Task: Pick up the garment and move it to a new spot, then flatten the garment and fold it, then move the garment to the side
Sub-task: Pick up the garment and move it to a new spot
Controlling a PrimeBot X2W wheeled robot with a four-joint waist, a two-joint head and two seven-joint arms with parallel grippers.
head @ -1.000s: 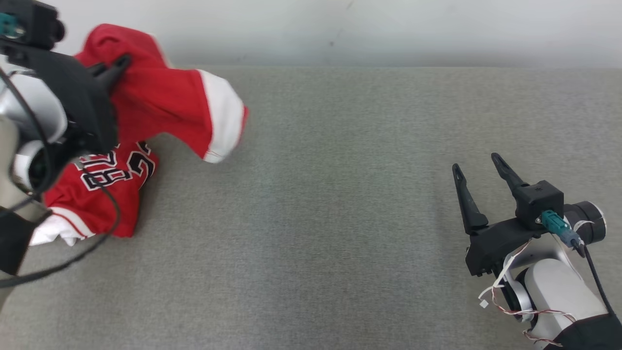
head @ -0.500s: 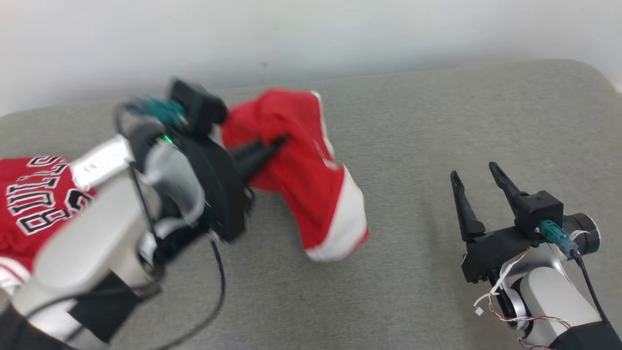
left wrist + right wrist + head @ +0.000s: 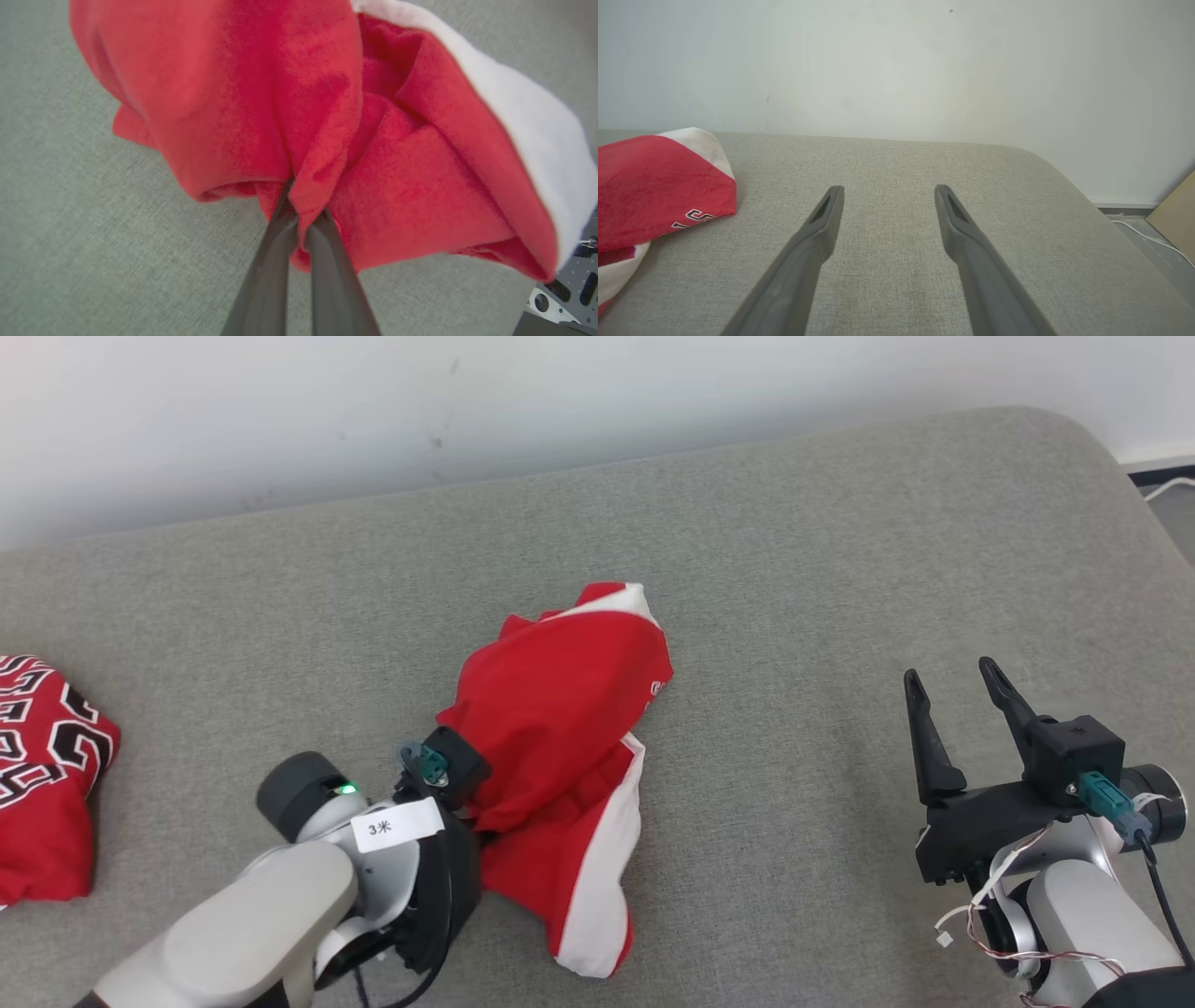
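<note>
The garment (image 3: 560, 709) is red cloth with white bands, bunched in the middle of the grey cushion. My left gripper (image 3: 301, 215) is shut on a fold of the garment (image 3: 224, 93), and in the head view the fingers are hidden under the cloth. Part of the cloth rests on the cushion and part drapes from the grip. My right gripper (image 3: 948, 670) stands open over bare cushion at the lower right, well apart from the cloth. In the right wrist view the right gripper (image 3: 889, 188) holds nothing, and the garment (image 3: 654, 186) lies to its left.
A second red garment with black and white lettering (image 3: 42, 784) lies at the left edge. The grey cushion (image 3: 803, 541) ends at a white wall (image 3: 560, 392) behind and a rounded corner on the right. Beyond that corner are floor, a white cable (image 3: 1148, 235) and a brown board (image 3: 1176, 210).
The head camera has turned. My left arm has carried the red and white garment rightward, away from the lettered one, and lowered it onto the cushion's middle. The right gripper stays open.
</note>
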